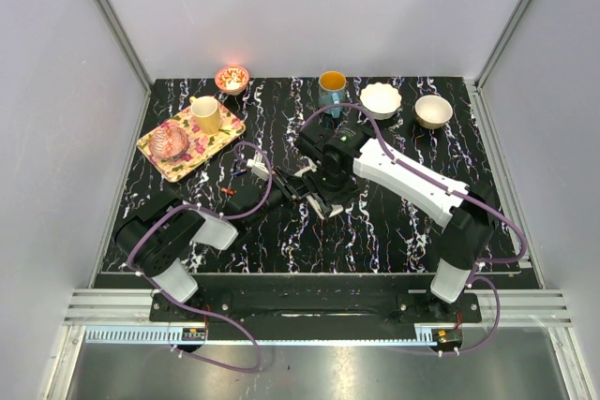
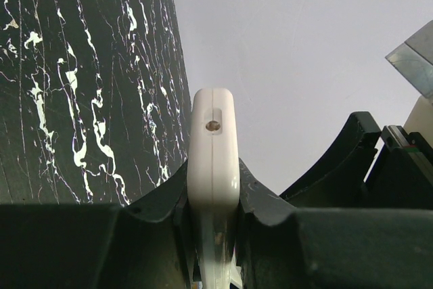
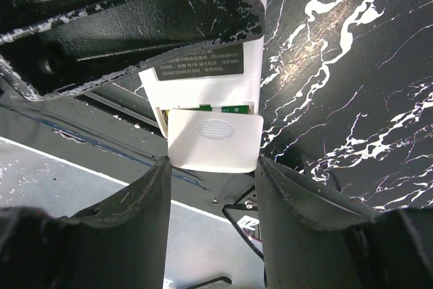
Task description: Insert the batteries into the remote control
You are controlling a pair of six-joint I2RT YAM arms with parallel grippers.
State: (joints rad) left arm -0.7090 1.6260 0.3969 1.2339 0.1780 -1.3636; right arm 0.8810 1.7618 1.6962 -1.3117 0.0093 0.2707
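Left gripper (image 2: 213, 204) clamps remote control (image 2: 213, 140) edge-on; right gripper (image 3: 212, 167) straddles half-slid battery cover (image 3: 214, 137), grip unclear; skewed push could jam cover, twist remote loose

Both arms are hanging over the middle of the black marbled table (image 1: 394, 222), with the left claw (image 1: 284, 185) and right claw (image 1: 312, 186) sitting nose to nose. From up here there's too much black hardware bunching together to tell how their jaws are standing.

A tiny reddish battery (image 1: 228, 192) is lying on the tabletop just left of the left claw. Farther left and back, a floral tray (image 1: 211, 147) is carrying a yellow mug (image 1: 206, 116) and a pink glass bowl (image 1: 172, 142), and a little red bowl (image 1: 232, 77) is sitting behind it.

Straight back from the claws a blue mug (image 1: 331, 87) is standing. Back-right of the right claw, a white scalloped bowl (image 1: 381, 99) and a beige bowl (image 1: 433, 111) are sitting side by side.
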